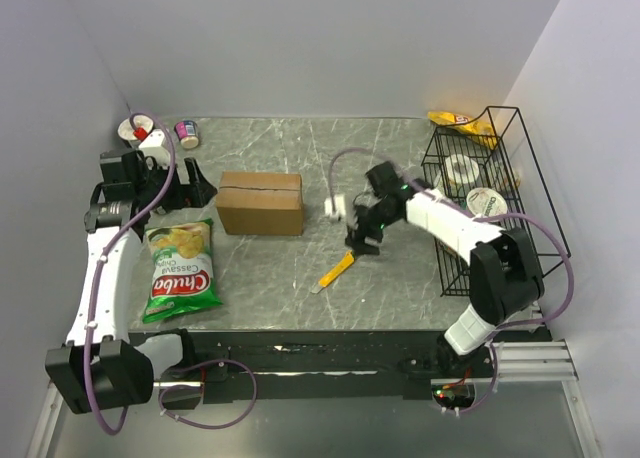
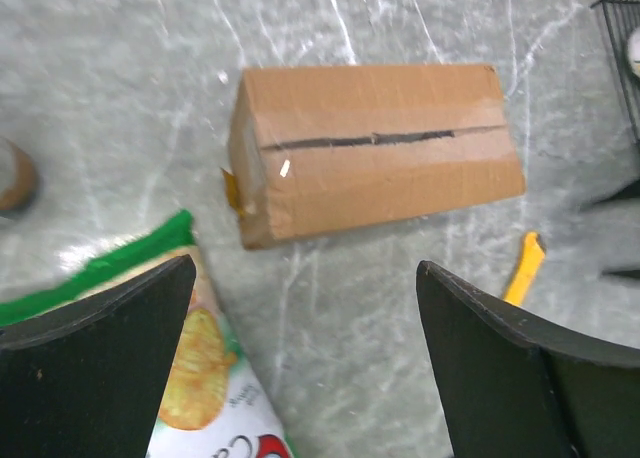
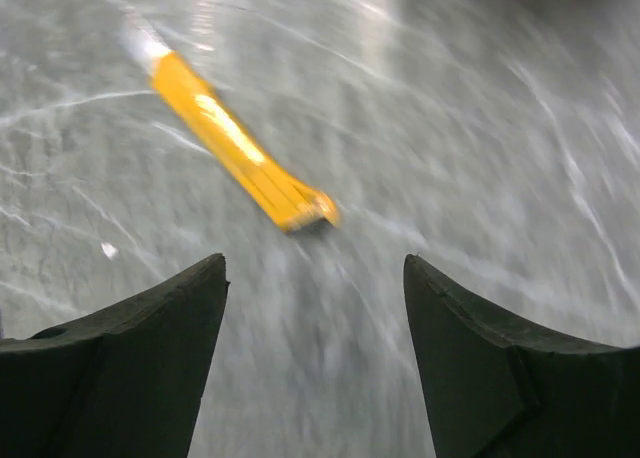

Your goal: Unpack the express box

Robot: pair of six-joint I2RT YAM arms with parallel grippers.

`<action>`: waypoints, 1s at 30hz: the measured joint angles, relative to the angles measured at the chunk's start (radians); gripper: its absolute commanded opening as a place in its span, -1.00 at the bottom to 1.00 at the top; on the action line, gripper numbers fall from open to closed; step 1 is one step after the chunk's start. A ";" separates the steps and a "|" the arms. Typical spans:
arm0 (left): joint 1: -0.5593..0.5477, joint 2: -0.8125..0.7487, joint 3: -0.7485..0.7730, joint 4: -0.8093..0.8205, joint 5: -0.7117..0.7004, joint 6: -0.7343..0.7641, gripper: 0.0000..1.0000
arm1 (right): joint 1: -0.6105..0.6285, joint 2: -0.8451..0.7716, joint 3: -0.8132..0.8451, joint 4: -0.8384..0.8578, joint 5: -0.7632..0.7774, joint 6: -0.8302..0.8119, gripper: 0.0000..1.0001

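Both pairs of jaws are held apart and empty. The express box (image 1: 260,203) is set on the tabletop (image 1: 300,148), seam upward; a yellow tool (image 1: 337,271) is laid beside the right jaws.

left arm (image 1: 100,288) and right arm (image 1: 450,221) — white shells, black joints, a purple cable (image 1: 174,153) along each; claw fingers (image 2: 95,368) matte black.

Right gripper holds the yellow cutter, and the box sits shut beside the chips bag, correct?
No: the right gripper is open and empty, and the yellow cutter lies on the table ahead of it, per the right wrist view. The box does sit shut beside the chips bag.
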 measured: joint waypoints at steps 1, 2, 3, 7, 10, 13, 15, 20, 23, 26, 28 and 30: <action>0.000 -0.008 0.005 0.004 -0.008 0.021 0.98 | 0.027 -0.001 -0.028 0.018 -0.005 -0.027 0.54; 0.000 -0.018 0.005 0.007 -0.018 0.040 0.98 | 0.062 -0.002 -0.069 0.045 -0.005 -0.061 0.52; 0.000 -0.024 0.005 0.005 -0.029 0.058 0.98 | 0.088 -0.001 -0.105 0.069 -0.004 -0.090 0.52; 0.000 -0.043 0.005 0.005 -0.061 0.116 0.98 | 0.154 0.000 -0.205 0.146 0.013 -0.176 0.41; 0.000 -0.055 0.005 0.001 -0.062 0.133 0.96 | 0.168 0.005 -0.214 0.195 0.026 -0.219 0.35; 0.000 -0.058 0.005 0.000 -0.061 0.138 0.96 | 0.167 0.020 -0.214 0.237 0.042 -0.246 0.27; 0.000 -0.061 0.005 0.000 -0.060 0.144 0.95 | 0.169 0.037 -0.214 0.249 0.055 -0.269 0.23; 0.000 -0.062 0.005 0.001 -0.036 0.150 0.93 | 0.179 0.085 -0.214 0.231 0.095 -0.346 0.21; 0.000 -0.060 0.005 0.006 -0.014 0.152 0.93 | 0.183 0.095 -0.206 0.198 0.106 -0.380 0.02; 0.000 -0.052 0.005 0.021 0.007 0.154 0.90 | 0.188 0.096 -0.206 0.179 0.122 -0.395 -0.37; -0.007 -0.044 0.005 0.032 0.019 0.157 0.91 | 0.193 0.096 -0.208 0.177 0.133 -0.393 -0.53; -0.027 -0.037 0.005 0.056 0.014 0.150 0.90 | 0.194 0.095 -0.208 0.178 0.139 -0.380 -0.70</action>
